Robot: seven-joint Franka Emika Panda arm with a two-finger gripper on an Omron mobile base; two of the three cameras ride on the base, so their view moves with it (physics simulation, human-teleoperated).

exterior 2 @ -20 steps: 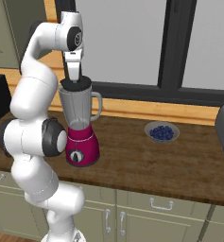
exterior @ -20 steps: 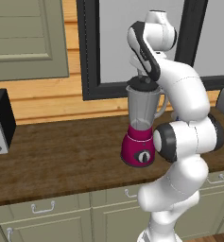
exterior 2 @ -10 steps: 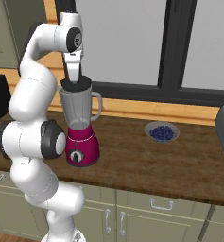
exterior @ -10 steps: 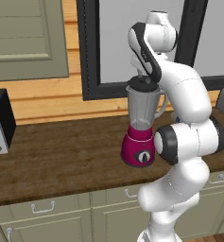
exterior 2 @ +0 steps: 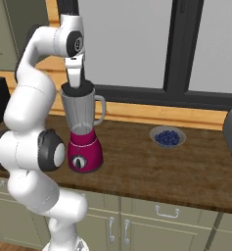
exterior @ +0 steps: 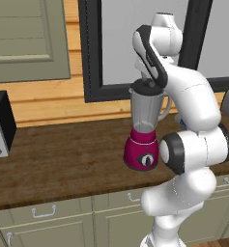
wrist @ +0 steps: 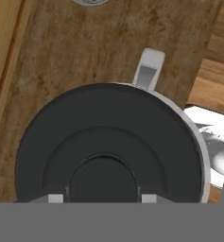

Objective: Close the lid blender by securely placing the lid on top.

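Now pincer [exterior 2: 76, 84] — lid [wrist: 108, 151] atop blender [exterior 2: 83, 132]

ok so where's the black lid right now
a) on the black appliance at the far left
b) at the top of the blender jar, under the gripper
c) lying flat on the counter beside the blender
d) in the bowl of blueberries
b, the lid sits at the rim of the blender jar, directly below the gripper, which is shut on its central knob.

Arm [exterior: 193, 101]: glossy white rounded segments, bulbous at shoulder and elbow. Joints: dark grey-black bands and round end caps. Black strip along the upper link. Hand section white, narrow, boxy.
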